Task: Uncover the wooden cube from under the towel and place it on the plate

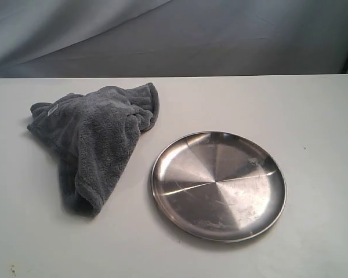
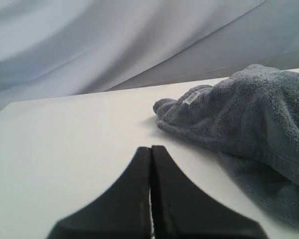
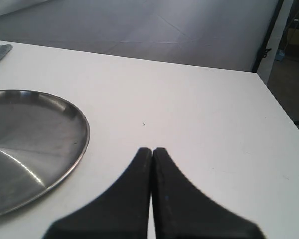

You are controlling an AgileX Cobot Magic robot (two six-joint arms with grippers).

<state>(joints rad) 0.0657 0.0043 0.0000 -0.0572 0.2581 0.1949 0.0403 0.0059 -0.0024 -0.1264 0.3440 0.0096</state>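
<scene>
My left fingers (image 2: 137, 191) and right fingers (image 3: 134, 191) are closed on nothing, well above the worktop (image 1: 313, 116). No wooden cube shows; I judge the humped towel (image 1: 95, 145) covers it, just beside the bare plate (image 1: 218, 185).

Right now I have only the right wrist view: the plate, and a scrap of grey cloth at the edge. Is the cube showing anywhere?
Observer: No. In the exterior view the towel lies bunched in a heap to the left of the plate, not touching it, and no cube is in sight.
Reviewer: Where is the left hand?
Observer: The left hand is shut and empty. It is pointed at the towel's tagged end and stops short of it.
</scene>
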